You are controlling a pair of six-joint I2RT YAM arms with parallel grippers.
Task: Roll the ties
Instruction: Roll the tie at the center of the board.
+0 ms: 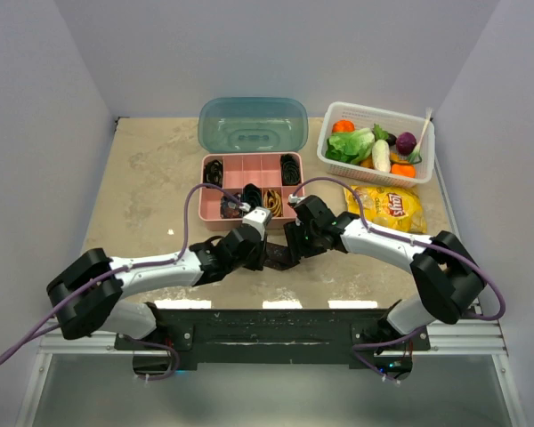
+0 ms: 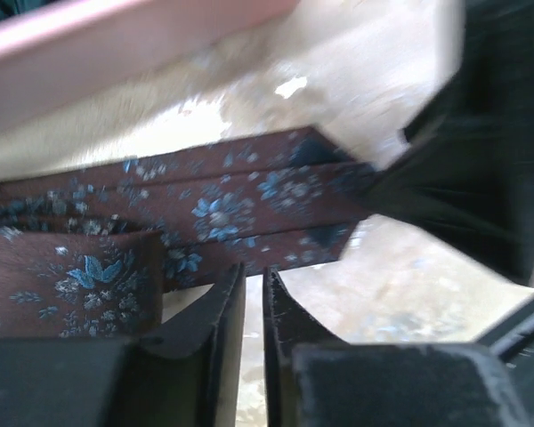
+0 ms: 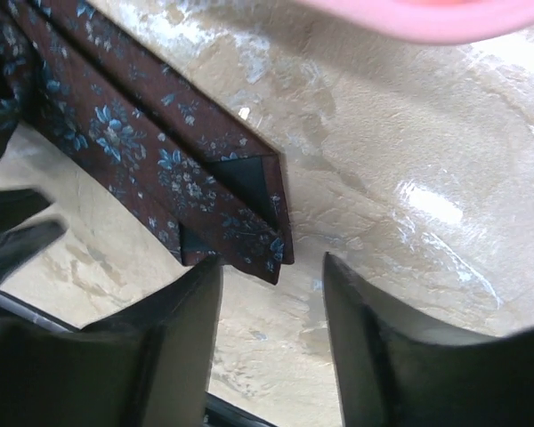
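Observation:
A dark brown-maroon tie [image 1: 277, 258] with small blue flowers lies on the table in front of the pink box, between the two grippers. In the left wrist view the tie [image 2: 222, 209] lies flat, with a folded or rolled part at the left. My left gripper [image 2: 254, 277] hovers just short of its edge, jaws a narrow slit apart, holding nothing. My right gripper [image 3: 271, 271] stands open just off the tie's end [image 3: 236, 218], nothing between its fingers. From above, the left gripper [image 1: 249, 242] and right gripper [image 1: 299, 233] nearly meet. Coiled ties [image 1: 214, 169] fill some box compartments.
The pink compartment box [image 1: 204, 197] with its teal lid [image 1: 252, 124] open stands just behind the grippers. A white basket [image 1: 378, 111] of toy vegetables sits at the back right. A yellow chips bag [image 1: 387, 207] lies beside the right arm.

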